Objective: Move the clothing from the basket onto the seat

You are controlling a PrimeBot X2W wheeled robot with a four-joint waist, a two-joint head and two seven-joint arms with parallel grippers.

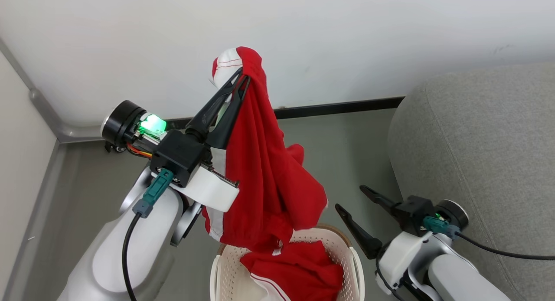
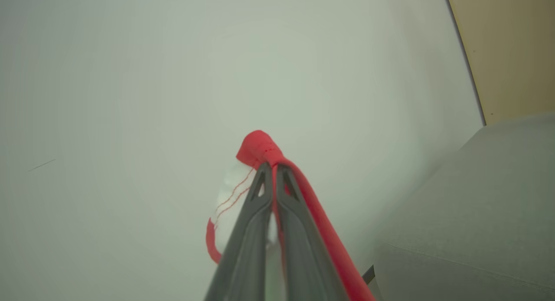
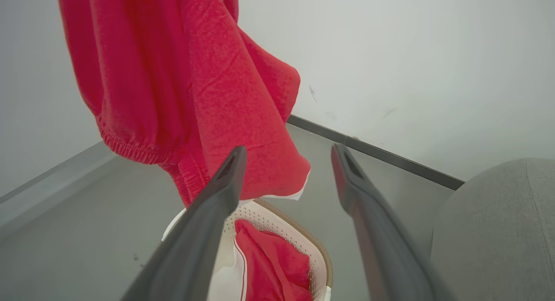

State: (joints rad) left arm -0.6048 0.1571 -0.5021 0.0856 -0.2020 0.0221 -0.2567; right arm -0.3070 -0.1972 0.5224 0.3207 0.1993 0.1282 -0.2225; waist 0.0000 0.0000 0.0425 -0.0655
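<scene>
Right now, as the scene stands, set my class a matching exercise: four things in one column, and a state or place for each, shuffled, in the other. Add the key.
Column A
1. left gripper
2. right gripper
3. basket
4. seat

Column B
a. open, holding nothing
b. light grey, on the robot's right
c. shut on the hanging red garment
d. holds a second red garment

Pairs: 1-c, 2-a, 3-d, 4-b
</scene>
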